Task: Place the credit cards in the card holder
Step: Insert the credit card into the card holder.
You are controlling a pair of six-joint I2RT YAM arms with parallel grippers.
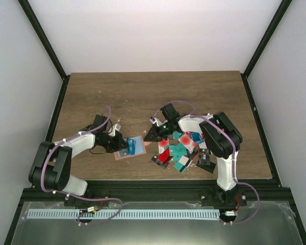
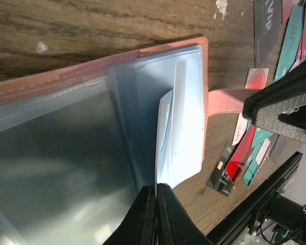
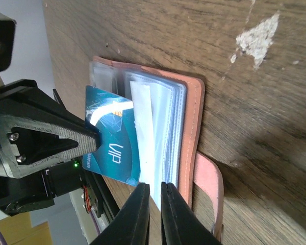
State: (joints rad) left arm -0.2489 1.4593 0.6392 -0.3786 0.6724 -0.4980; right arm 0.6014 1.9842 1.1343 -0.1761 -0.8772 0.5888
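Salmon-brown card holder point(image 1: 139, 143) lies open between the grippers, a teal VIP card point(image 3: 112, 148) tilted over its clear pockets. The loose cards point(image 1: 179, 149) are heaped to its right.

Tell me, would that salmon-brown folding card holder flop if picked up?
Probably: the salmon-brown folding card holder has clear plastic pockets that fan out loosely. Being thin and flat, it likely weighs little. Those glossy pockets may feel slippery.

Top view: high at the near edge, looking down on the surface point(image 1: 143, 97). Wrist views: close, opposed, sharing the card holder point(image 2: 183, 47).
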